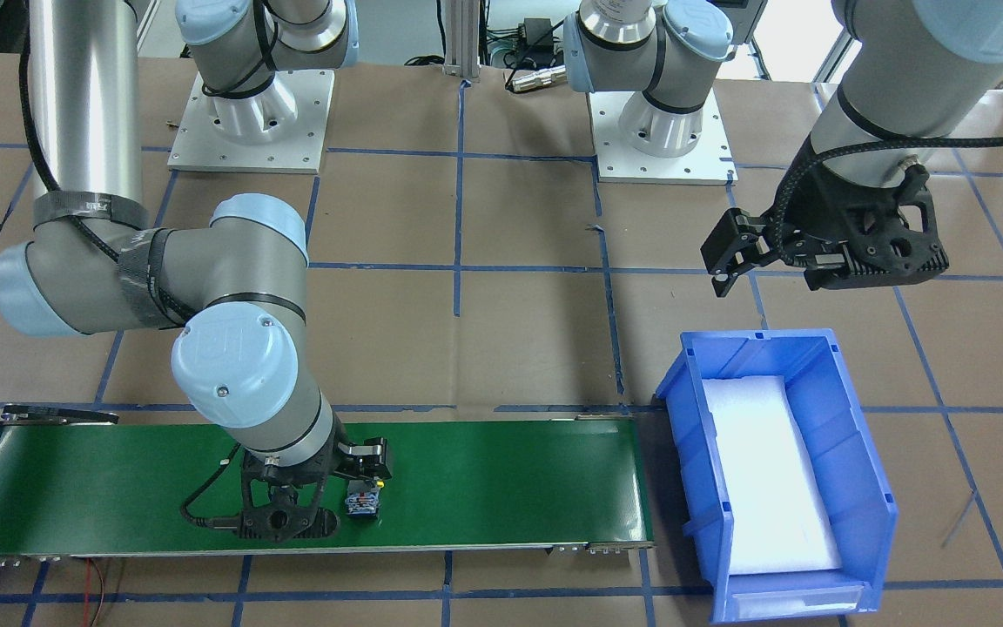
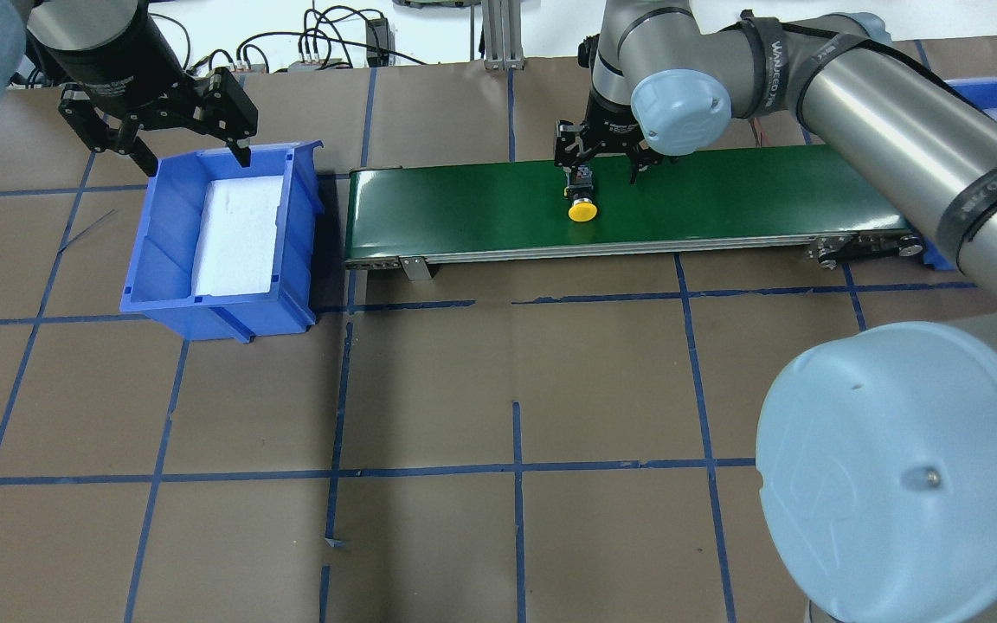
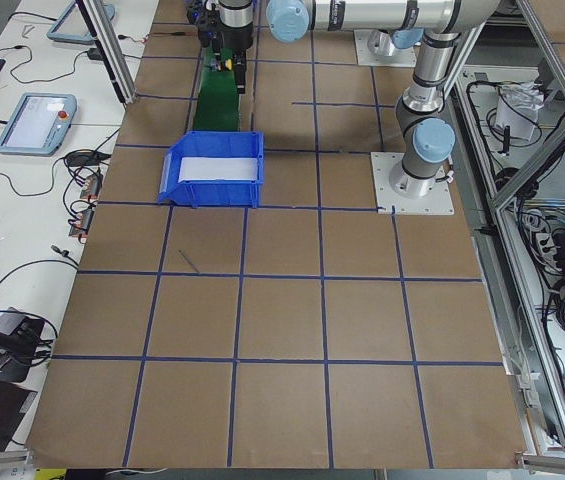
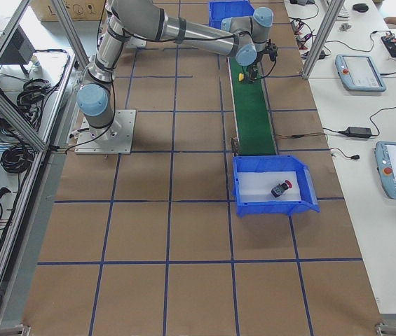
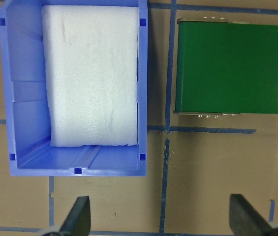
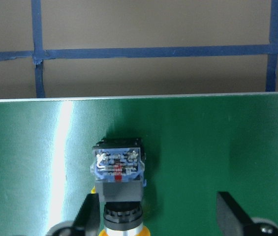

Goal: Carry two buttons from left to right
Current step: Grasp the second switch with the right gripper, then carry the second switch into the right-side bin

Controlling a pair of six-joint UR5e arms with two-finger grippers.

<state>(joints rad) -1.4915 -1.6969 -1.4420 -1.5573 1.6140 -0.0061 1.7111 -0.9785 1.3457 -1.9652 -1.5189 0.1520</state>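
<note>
On your desk [image 2: 429, 389] the green belt [image 2: 723, 199] ran between two blue bins. The left bin [image 2: 221, 316] held only its white foam, so I judged nothing was left to fetch on that side. The right bin [image 4: 275, 207] already had the red button [image 4: 280, 189] lying on its foam.

The left fingers [image 5: 77, 219] hung over the left bin's edge, spread wide and empty, clear of any trouble.

Your risk sat with the right fingers [image 6: 89, 219]. They were spread wide and low over the belt, straddling the yellow button [image 6: 118, 172]. The button lay on its side about midway along the belt, cap toward the robot.

It was not centred in the gap. In the right wrist view one finger stood just beside the grey block and black collar, while the other was well apart. I judged that closing from there would make the near finger shove the button first. The round cap could then let it swivel or roll, leaving a crooked pinch that might slip during the carry.

I could not tell whether the belt was running; if it was, the offset would worsen. A careless release over the right bin could also drop it onto the red one.
</note>
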